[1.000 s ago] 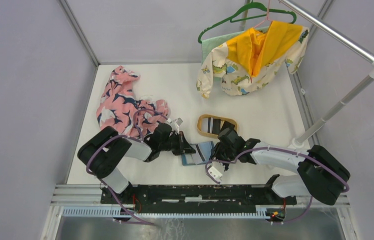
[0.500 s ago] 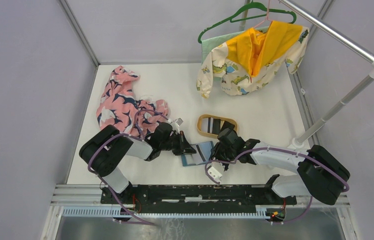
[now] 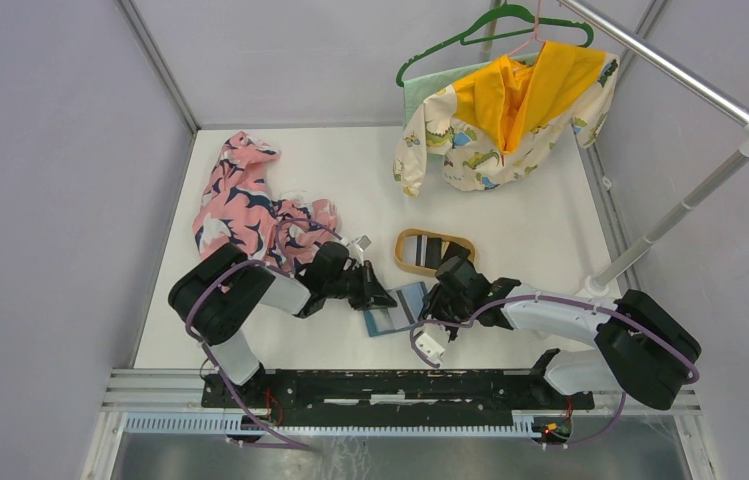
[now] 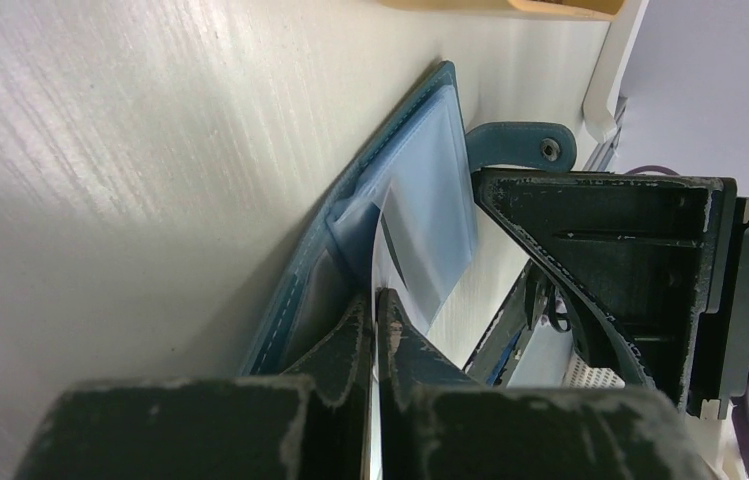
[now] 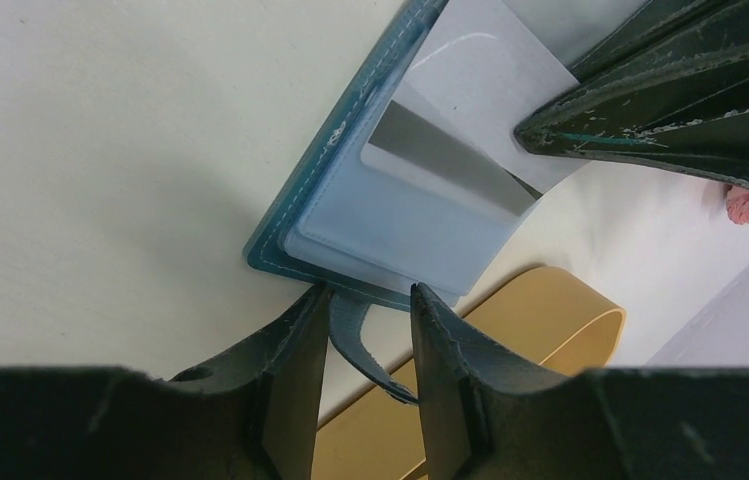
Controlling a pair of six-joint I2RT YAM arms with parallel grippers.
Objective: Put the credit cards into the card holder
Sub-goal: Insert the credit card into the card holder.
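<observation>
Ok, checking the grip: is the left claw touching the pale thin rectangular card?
Touching. Left wrist view shows the left claw shut on the pale thin rectangular card.

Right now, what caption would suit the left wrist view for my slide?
Left gripper pinches a pale card at a clear pocket of the open teal card holder.

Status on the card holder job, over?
Left claw shut on pale card, its edge at the card holder pocket. Right claw open, straddling the tab. Dark cards lie in wooden tray. Nothing in the way.
</observation>
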